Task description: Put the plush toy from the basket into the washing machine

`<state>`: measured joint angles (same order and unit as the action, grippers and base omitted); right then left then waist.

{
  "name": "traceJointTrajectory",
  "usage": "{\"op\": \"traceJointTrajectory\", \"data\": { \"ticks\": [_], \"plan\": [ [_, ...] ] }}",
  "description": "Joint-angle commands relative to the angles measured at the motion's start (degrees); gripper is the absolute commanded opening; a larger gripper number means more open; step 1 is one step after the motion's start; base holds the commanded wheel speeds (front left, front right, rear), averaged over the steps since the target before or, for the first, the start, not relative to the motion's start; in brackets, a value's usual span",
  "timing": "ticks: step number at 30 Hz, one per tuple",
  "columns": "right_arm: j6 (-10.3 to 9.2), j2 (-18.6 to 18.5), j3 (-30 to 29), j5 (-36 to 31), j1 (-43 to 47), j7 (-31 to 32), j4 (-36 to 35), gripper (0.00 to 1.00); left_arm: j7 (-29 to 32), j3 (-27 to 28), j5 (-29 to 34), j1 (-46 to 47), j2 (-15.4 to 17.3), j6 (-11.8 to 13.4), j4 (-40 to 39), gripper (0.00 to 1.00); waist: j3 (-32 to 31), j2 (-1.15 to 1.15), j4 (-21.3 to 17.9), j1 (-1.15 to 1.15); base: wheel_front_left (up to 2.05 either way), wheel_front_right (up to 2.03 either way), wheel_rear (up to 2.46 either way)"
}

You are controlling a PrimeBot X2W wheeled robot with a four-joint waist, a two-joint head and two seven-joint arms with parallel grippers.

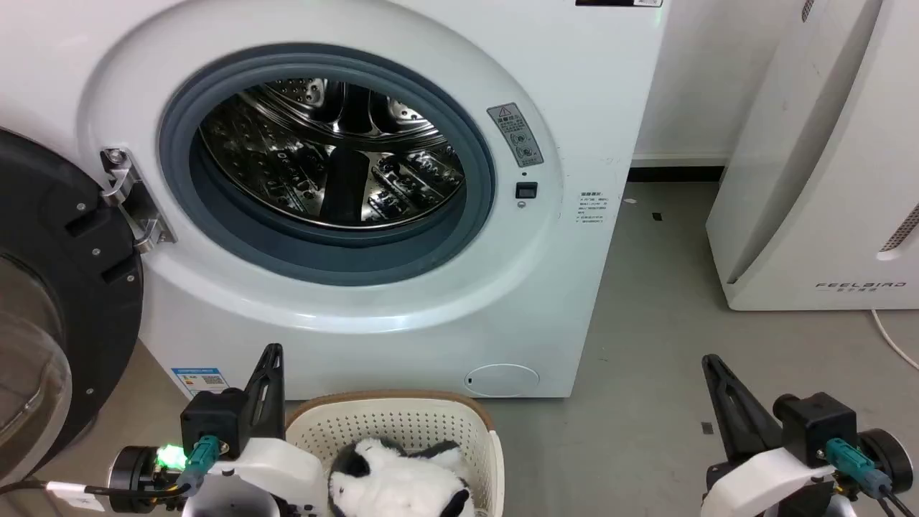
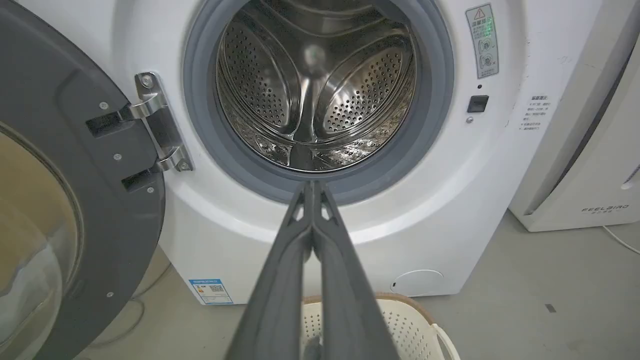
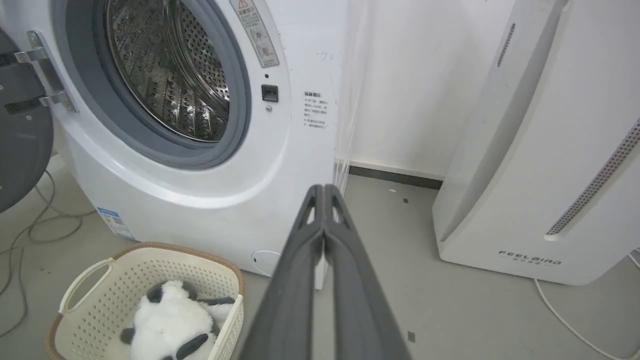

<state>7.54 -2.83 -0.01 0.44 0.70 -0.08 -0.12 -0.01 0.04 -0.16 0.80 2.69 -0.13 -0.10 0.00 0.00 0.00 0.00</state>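
The white plush toy (image 1: 402,481) with black patches lies in the cream basket (image 1: 402,420) on the floor before the washing machine (image 1: 344,165). The right wrist view shows the toy (image 3: 167,325) in the basket (image 3: 150,265) too. The machine's drum (image 2: 315,90) is bare and its black-framed door (image 1: 50,301) hangs swung out to the left. My left gripper (image 1: 273,353) is shut and holds nothing, just left of the basket. Far to the right of the basket, my right gripper (image 1: 709,361) is shut too, over bare floor.
A white FEELBIRD appliance (image 1: 826,179) stands at the right with a white cable (image 1: 890,337) on the floor beside it. Grey cables (image 3: 30,235) lie on the floor left of the machine. Open grey floor lies between machine and appliance.
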Motion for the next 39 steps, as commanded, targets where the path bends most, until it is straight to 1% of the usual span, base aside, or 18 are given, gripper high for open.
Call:
{"op": "traceJointTrajectory", "data": {
  "ticks": [1,19,20,29,39],
  "plan": [
    [-0.05,0.0,0.0,-0.4,-0.7,0.1,0.1,0.00,0.0,0.0,0.2,-0.8,0.2,0.1,0.1,0.00,0.0,0.00,0.0,0.00,0.00,0.00,0.00],
    [-0.05,0.0,0.0,-0.4,-0.7,0.1,0.1,0.00,0.0,0.0,0.2,-0.8,0.2,0.1,0.1,0.00,0.0,0.00,0.0,0.00,0.00,0.00,0.00],
    [0.00,0.0,0.0,0.0,0.0,0.0,0.0,1.00,0.0,0.0,0.0,0.0,0.0,0.0,0.0,1.00,0.0,0.00,0.0,0.00,0.00,0.00,0.00],
    [0.00,0.0,-0.6,1.2,0.1,-0.8,-0.3,1.00,-0.8,-0.4,-0.3,0.3,0.0,0.4,0.3,1.00,0.1,0.00,0.0,0.00,0.00,0.00,0.00],
    [-0.01,0.0,-1.2,2.3,0.2,-2.0,-0.9,1.00,-2.0,-1.7,0.3,1.6,0.6,0.3,1.9,1.00,0.9,0.00,-0.4,0.00,0.00,0.00,0.00]
  ]
}}
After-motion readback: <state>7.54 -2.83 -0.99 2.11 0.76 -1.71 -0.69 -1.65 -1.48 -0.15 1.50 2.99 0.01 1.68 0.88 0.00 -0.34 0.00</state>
